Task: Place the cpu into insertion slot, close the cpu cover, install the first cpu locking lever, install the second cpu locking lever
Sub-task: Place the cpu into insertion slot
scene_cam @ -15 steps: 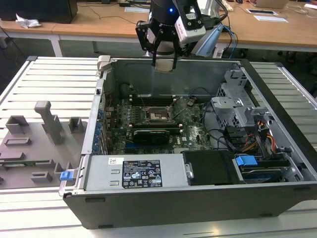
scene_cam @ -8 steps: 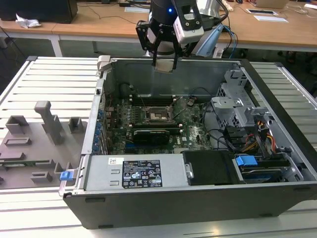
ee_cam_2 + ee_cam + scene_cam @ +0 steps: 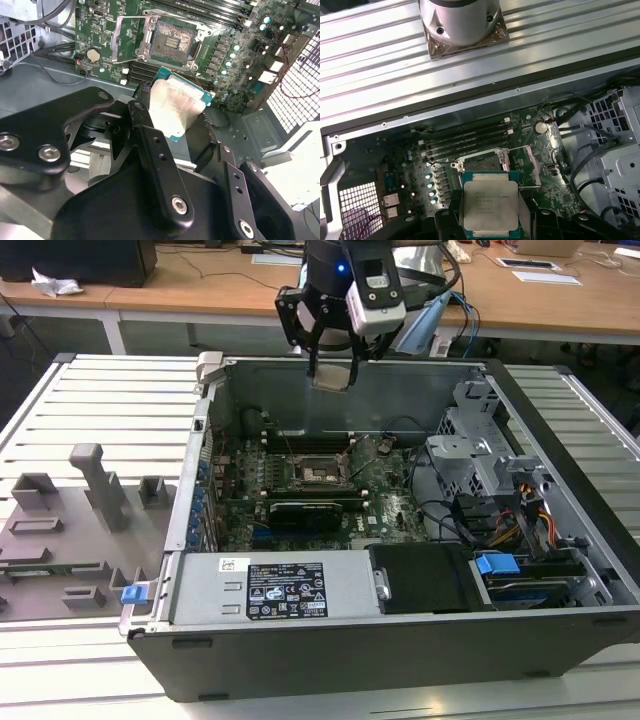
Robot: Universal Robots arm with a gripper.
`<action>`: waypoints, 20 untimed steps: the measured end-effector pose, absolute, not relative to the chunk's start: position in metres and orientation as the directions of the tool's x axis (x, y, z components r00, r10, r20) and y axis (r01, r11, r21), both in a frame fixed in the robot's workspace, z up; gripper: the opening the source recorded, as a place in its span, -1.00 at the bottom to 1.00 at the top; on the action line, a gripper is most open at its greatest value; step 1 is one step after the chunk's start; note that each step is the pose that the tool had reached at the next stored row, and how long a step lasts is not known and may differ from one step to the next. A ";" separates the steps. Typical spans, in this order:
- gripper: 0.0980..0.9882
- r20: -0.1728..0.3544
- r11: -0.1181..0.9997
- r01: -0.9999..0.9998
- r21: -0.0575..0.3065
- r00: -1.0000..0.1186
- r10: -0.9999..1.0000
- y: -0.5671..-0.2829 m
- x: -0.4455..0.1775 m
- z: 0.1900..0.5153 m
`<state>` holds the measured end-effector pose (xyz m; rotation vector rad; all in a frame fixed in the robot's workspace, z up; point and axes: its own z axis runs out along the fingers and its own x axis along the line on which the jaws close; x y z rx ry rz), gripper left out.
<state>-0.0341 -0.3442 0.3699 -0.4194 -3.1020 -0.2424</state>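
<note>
The claw [image 3: 489,224] is closed on the cpu [image 3: 489,202], which sits flat between its two fingers [image 3: 446,220]. Both hang above the open computer case [image 3: 300,645]. The insertion slot [image 3: 482,161] lies uncovered on the green motherboard [image 3: 388,490], well below them.

**One wide camera off the arm, two close ones on the wrist**

The exterior view stands well back from the open computer case [image 3: 300,640]. It looks down at a slant over the whole case, the slatted tabletop [image 3: 110,400] around it and the arm [image 3: 345,280] above the case's far wall.

The first wrist view looks steeply down into the case from high above, with the chip [image 3: 490,205] in the jaws close to the lens.

The second wrist view sits nearer, peering past the black jaws at the chip from the opposite side.

All three views share the socket [image 3: 322,468] inside the case.
</note>
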 end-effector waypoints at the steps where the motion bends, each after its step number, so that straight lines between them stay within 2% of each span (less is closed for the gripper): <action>1: -0.03 0.023 0.949 0.275 0.152 -0.961 0.275 -0.344 -0.034 0.369; 9: -0.03 0.023 0.903 0.406 0.144 -0.913 0.407 -0.344 -0.034 0.361; 15: -0.03 0.004 0.904 0.417 0.097 -0.908 0.419 -0.344 -0.034 0.358; 20: -0.03 0.012 0.854 0.514 0.086 -0.857 0.515 -0.344 -0.034 0.349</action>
